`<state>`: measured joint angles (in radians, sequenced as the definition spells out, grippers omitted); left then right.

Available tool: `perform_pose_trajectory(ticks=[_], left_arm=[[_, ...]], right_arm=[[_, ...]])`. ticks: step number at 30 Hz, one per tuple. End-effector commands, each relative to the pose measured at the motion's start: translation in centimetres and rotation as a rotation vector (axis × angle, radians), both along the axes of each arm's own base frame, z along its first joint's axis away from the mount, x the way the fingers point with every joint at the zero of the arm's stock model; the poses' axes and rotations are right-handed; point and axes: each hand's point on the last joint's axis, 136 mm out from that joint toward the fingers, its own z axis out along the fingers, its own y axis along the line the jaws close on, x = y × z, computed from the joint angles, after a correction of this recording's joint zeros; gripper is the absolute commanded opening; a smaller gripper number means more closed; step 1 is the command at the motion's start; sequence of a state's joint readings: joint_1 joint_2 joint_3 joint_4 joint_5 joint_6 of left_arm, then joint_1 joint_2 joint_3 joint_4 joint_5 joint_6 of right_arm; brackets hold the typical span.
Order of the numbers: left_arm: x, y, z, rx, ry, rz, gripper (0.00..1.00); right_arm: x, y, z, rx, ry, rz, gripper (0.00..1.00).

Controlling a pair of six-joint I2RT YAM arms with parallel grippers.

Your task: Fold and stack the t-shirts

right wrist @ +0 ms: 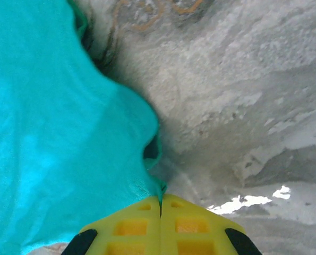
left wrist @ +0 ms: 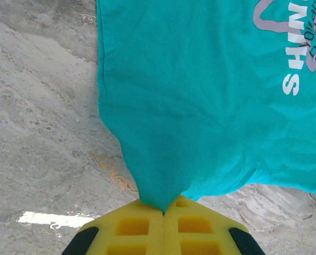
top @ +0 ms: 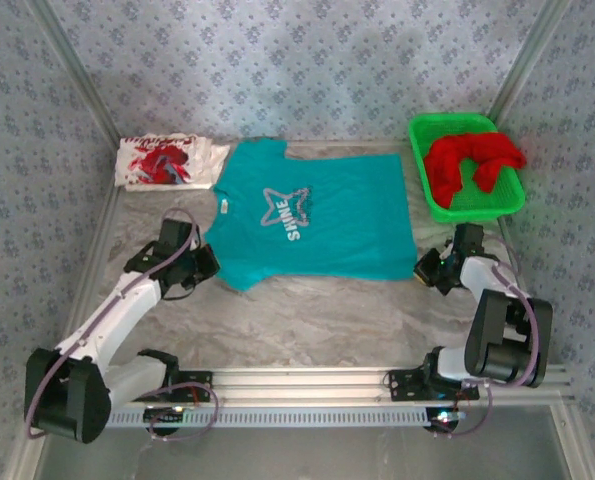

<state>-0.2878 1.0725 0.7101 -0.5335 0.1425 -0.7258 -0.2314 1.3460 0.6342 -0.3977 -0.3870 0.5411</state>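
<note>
Our left hand (left wrist: 163,211) is clamped shut on a bunched tip of the teal t-shirt (top: 322,215) at its near left corner, and our right hand (right wrist: 160,201) is shut on only a sliver of the hem at its near right corner. The shirt lies spread flat in the middle of the table (top: 317,320), between the folded white t-shirt (top: 165,162) at the far left corner and the red t-shirt (top: 472,160) heaped in the green basket (top: 510,203) at the far right corner. We judge the right grip the weak point: so little cloth is caught that a lift could pull it free, leaving the fold lopsided. Uneven lifting could also drag the shirt across the table and wrinkle it.
</note>
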Motion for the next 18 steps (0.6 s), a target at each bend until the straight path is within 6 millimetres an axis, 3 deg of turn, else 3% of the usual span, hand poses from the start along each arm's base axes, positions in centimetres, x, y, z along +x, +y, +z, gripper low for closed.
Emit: perform_pose_trajectory(ticks=[1,7,11,18], left_arm=[[-1.5,0.6,-0.4,0.018,0.027,-0.014,0.00],[-3.7,0.4,-0.9,-0.039,0.037,-0.004,0.00],[-5.4,0.7,0.1,-0.064,0.001,0.006,0.00],[-7.2,0.7,2.2,-0.106,-0.081,-0.026,0.00]], right_arm=[[-0.9,1.1,1.5,0.013,0.003,0.049,0.00],[-4.7,2.3,0.6,0.035,0.065,0.062,0.00],[-7.4,2.8,1.0,0.036,0.074,0.057,0.00],[-7.6,3.1,3.6,0.056,-0.014,0.022,0.00]])
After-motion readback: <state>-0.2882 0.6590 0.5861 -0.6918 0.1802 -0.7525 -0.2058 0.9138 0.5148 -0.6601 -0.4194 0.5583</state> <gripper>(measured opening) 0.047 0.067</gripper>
